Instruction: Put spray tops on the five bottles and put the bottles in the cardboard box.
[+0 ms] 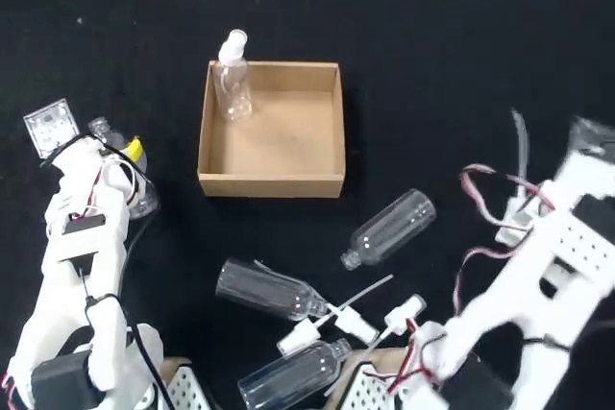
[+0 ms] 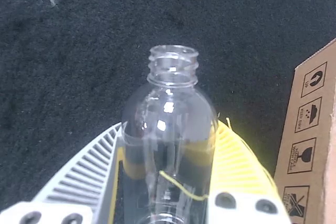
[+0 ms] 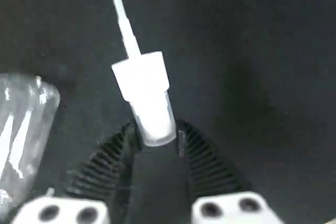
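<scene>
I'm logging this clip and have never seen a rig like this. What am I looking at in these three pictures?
These are two small white robot arms at a black table. The wide picture looks down from a fixed camera. The other two pictures come from a camera on each arm's wrist. The left gripper is shut on a clear bottle with no top. The right gripper is shut on a white spray top with a thin tube. In the cardboard box, one capped bottle stands in a corner. Three open bottles lie on the table, with loose spray tops among them.
</scene>
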Motion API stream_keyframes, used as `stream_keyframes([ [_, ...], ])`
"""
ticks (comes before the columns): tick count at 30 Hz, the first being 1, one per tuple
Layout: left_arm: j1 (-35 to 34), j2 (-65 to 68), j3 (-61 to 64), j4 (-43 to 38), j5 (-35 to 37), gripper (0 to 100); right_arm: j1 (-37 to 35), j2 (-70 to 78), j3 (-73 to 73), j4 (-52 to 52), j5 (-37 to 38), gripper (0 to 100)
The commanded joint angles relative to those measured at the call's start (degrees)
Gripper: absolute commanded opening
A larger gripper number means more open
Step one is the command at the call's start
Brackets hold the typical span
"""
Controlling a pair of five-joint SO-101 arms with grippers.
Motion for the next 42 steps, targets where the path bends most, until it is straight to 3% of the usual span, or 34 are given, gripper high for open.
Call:
stream_keyframes([
  [1, 0.5, -2.5, -0.9, -1.2, 0.1, 13, 0.4, 3.6, 0.5, -3.5, -8.2, 3.4],
  [7, 0.4, -2.6, -0.8, -1.2, 0.1, 13, -5.4, 4.3, 4.9, -8.3, -17.5, 14.5],
  [10, 0.4, -2.6, -0.8, -1.2, 0.1, 13, -9.7, 4.3, 4.8, -8.2, -17.3, 21.6],
  [14, 0.4, -2.7, -0.8, -1.2, 0.1, 13, -13.2, 4.4, 3.3, -6.3, -10.7, 26.2],
  [17, 0.4, -2.7, -0.8, -1.2, 0.1, 13, -13.7, 4.4, 0.8, -3.0, 0.7, 26.2],
  [22, 0.4, -2.7, -0.8, -1.2, 0.1, 13, -10.7, 4.8, -0.8, -2.5, 32.5, 26.2],
  [30, 0.4, -2.5, -0.8, -1.2, 0.1, 13, -3.0, 4.8, -1.0, -2.7, 66.5, 26.2],
  [34, 0.4, -2.5, -0.8, -1.2, 0.1, 13, -1.9, 4.9, 0.5, -5.7, 78.1, 26.3],
  [42, 0.2, -2.5, -0.8, -1.2, 0.1, 13, -5.5, 4.9, 6.5, -14.9, 92.4, 26.2],
])
